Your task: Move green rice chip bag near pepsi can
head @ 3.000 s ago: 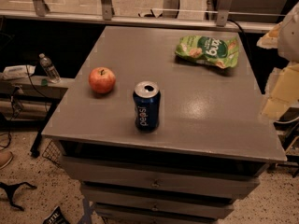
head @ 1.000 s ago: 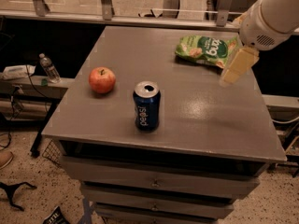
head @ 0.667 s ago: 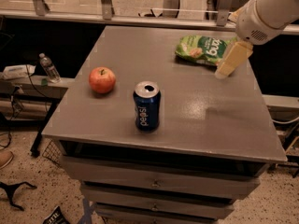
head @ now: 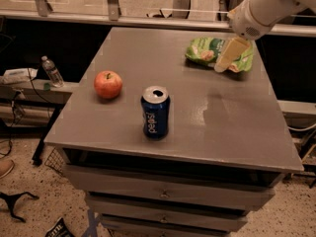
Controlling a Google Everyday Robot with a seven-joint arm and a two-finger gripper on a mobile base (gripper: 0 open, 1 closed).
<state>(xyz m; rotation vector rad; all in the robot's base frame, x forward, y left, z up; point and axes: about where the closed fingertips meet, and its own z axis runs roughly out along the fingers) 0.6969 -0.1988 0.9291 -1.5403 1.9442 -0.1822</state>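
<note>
Camera view takes in a grey table (head: 197, 127) that fills most of the scene, with a stack of drawers (head: 163, 191) under its top. The drawers are shut, so what they hold is hidden, and the lowest one is cut off by the bottom edge.

A pale robot arm (head: 266, 6) comes in from the 1 o'clock corner, and most of it runs out of sight past the top and right edges. At its tip the end effector (head: 224, 59) slants down toward 7 o'clock, in front of the green rice chip bag (head: 205, 48). It shows only as one tan blade, so I cannot tell how far open it is, but it has no hold on the bag. Its tip hangs well above the table, clear of the bag.

The bag lies flat near the table's 1 o'clock corner, its right part covered by the end effector.

The pepsi can (head: 155, 113) stands upright toward the 6 o'clock edge, a little left of centre, with its silver top facing up. The bag sits at about 1 o'clock from the can, well apart from it.

A red apple (head: 108, 84) rests at 10 o'clock from the can, near it but not touching.

Off the table at 9 o'clock, a small clear water bottle (head: 51, 71) stands on a lower ledge.
</note>
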